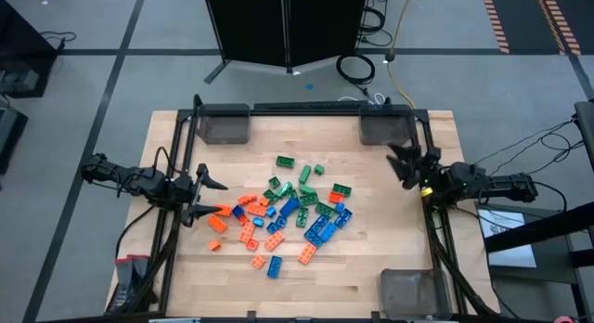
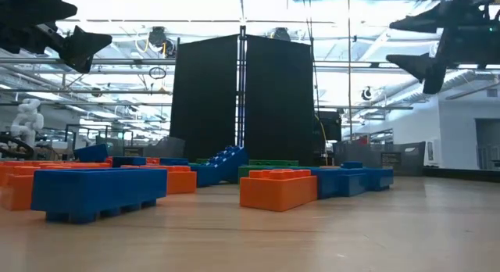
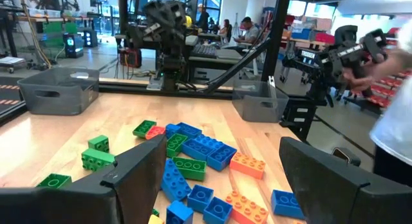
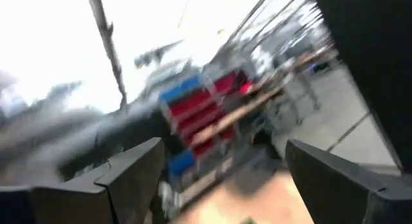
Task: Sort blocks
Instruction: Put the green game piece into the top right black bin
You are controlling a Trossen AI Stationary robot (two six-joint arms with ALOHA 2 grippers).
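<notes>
Blocks (image 1: 283,212) lie in a loose scatter at the centre of the tabletop (image 1: 390,239) in the high view: green ones mostly toward the upper part of the pile, blue in the middle and right, orange toward the lower left. None sits in a bin yet; sorting looks unstarted.

Left end effector (image 1: 210,197) hangs at the left-centre of the frame, fingers spread wide, holding nothing. Its tips point right, toward the pile. The nearest orange block (image 1: 217,223) lies just below and right of the tips, near them, with the orange cluster just beyond. In the left wrist view the pile shows between the two fingers (image 3: 138,179), straight ahead.

Right end effector (image 1: 405,164) is at the right-centre, also spread wide and empty, raised and tilted; its wrist view shows mostly the room, not the blocks. The pile's right edge, a green block (image 1: 342,188), lies left of it and slightly lower, well apart.

Judgement: the left arm is the nearer to the blocks, and the orange side faces it. The nearest orange block's long axis seems to run roughly left-right in the frame, though it is too small to be sure.

Bins: two at the upper edge (image 1: 225,125), (image 1: 387,128), one at the lower right (image 1: 413,290).
</notes>
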